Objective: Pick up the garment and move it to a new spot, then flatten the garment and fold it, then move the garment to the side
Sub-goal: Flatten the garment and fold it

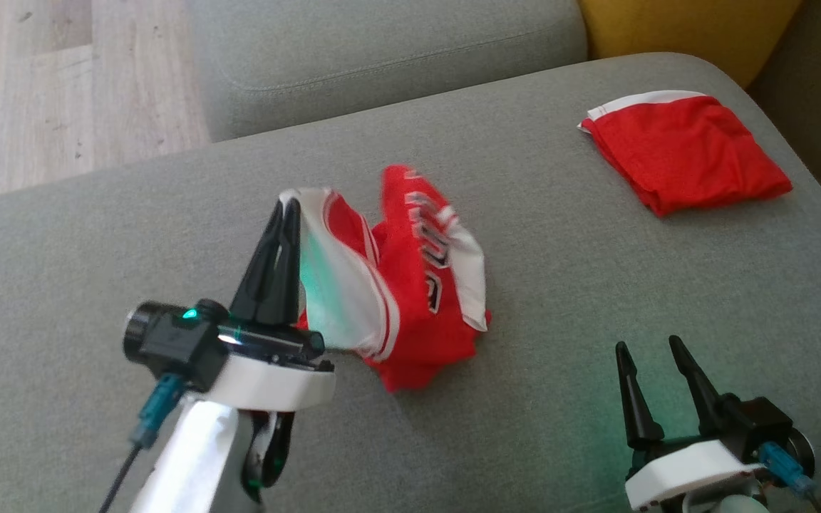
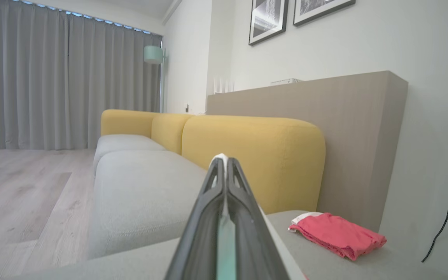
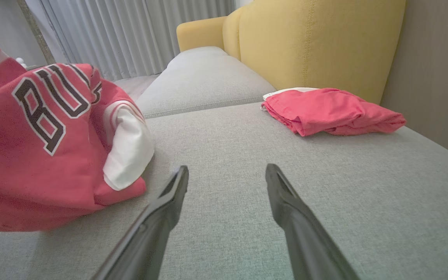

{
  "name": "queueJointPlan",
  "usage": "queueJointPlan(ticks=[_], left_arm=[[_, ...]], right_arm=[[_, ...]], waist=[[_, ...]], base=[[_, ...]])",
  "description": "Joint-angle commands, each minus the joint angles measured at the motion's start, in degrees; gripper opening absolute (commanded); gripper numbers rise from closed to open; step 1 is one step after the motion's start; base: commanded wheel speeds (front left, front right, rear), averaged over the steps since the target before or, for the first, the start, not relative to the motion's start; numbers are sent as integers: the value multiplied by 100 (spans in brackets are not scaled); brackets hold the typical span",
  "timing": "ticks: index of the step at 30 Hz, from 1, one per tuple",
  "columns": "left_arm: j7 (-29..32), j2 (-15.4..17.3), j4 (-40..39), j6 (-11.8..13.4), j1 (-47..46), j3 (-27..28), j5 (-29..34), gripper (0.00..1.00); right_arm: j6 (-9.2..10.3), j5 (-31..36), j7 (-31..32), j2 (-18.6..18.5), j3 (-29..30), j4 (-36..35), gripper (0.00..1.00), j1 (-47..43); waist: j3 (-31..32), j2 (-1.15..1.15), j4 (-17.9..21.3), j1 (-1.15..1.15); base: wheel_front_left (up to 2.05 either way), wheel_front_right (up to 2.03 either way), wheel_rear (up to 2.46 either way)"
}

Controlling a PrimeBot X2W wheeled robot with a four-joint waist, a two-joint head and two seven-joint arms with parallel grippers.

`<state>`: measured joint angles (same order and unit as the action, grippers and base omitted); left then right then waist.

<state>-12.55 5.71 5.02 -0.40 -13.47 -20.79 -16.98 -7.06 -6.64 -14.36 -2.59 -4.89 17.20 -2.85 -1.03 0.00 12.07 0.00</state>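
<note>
We are on the first step, picking up. Our left claw is pinched tight on the white edge of the red jersey, which bunches on the sofa seat just right of it. Our right claw is wide open and empty, with the jersey to its left and a folded red cloth far ahead. Next, we think, we should lift the jersey and carry it to a bare spot without letting go.

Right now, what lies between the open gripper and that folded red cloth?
Only bare sofa cushion between right gripper and folded cloth; right wrist view.
</note>
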Motion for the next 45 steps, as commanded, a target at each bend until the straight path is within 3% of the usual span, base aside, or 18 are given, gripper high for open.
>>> queueJointPlan(ticks=[1,7,17,24,28,33,37,38,39,45], left_arm=[[24,133,-352,59,-147,231,57,0],[142,452,-756,136,-225,562,4,0],[181,1389,-382,-106,-1277,1284,-21,0],[92,2131,1113,-411,-2185,1571,-28,0],[-75,2382,1794,-382,-2638,1741,37,0],[-200,2454,2461,-249,-2993,1870,118,0],[-224,2336,2964,-296,-3069,1802,108,44],[-227,2293,3061,-304,-3075,1785,99,61],[-230,2252,3157,-310,-3076,1786,74,100],[-241,1988,3375,-305,-2933,1847,-87,100]], right_arm=[[-43,-61,-63,-29,-134,-153,100,172],[-43,-75,-63,-29,-142,-148,100,200],[-43,-53,-63,-29,-213,-136,100,307],[-43,-128,-63,-29,-380,-131,100,460],[-43,-183,-63,-29,-400,-140,100,552],[-43,-246,-63,-29,-434,-156,100,615],[-43,-283,-63,-29,-404,-181,100,678],[-43,-272,-63,-29,-395,-186,100,691],[-43,-264,-63,-29,-398,-193,100,708],[-43,-231,-63,-29,-284,-351,100,743]], waist=[[-2,0,30,0],[-16,0,125,0],[-65,0,416,0],[-384,0,830,0],[-666,0,990,0],[-954,0,1063,0],[-1068,0,1028,0],[-1083,0,1002,0],[-1091,0,978,0],[-1028,0,763,0]], base=[[0,0,0],[0,0,0],[0,0,0],[0,0,0],[0,0,0],[0,0,0],[0,0,0],[0,0,0],[0,0,0],[0,0,0]])
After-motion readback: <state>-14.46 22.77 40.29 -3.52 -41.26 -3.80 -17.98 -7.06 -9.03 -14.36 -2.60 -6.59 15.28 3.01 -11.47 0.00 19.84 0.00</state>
